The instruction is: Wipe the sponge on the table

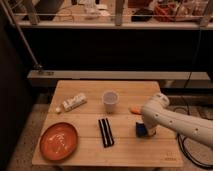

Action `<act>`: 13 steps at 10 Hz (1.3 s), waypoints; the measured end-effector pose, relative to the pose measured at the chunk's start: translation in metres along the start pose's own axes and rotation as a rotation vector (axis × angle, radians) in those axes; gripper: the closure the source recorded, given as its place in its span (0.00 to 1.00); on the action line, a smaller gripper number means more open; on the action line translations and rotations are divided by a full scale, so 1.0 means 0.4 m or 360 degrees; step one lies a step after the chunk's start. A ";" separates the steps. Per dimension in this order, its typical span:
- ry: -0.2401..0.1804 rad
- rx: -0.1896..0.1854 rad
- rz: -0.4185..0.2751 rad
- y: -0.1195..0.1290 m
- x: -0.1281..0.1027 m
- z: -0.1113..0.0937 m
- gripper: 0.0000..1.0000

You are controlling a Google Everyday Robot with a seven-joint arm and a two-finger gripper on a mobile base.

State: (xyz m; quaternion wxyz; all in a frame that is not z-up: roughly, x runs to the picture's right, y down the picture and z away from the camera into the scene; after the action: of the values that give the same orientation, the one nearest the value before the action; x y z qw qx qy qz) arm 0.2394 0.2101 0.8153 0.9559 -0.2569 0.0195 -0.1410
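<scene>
While the gripper (147, 131) hangs low over the table (90, 150), the sponge (140, 130) lies against it; I cannot tell its grip or the sponge's long axis.

Warm, dim light falls from above on the table (90, 145), so its planks glow amber while the floor (25, 145) and the wall (110, 50) beyond it sink almost to black. My white arm (175, 120) catches the most light and looks pale, nearly washed out. My gripper (143, 131), low over the table's right side, sits in my arm's own shade. A brighter strip runs along the top edge.
</scene>
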 end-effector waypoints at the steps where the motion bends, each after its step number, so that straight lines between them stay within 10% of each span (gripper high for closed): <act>1: -0.0025 0.0003 -0.0063 -0.016 -0.050 0.004 1.00; 4: -0.0082 -0.0041 -0.0270 0.004 -0.153 0.035 1.00; 13: -0.0090 -0.0068 -0.0277 0.031 -0.163 0.031 1.00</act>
State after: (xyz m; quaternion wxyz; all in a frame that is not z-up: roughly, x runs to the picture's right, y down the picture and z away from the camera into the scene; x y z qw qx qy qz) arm 0.1812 0.2447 0.8175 0.9345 -0.2817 -0.0268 -0.2159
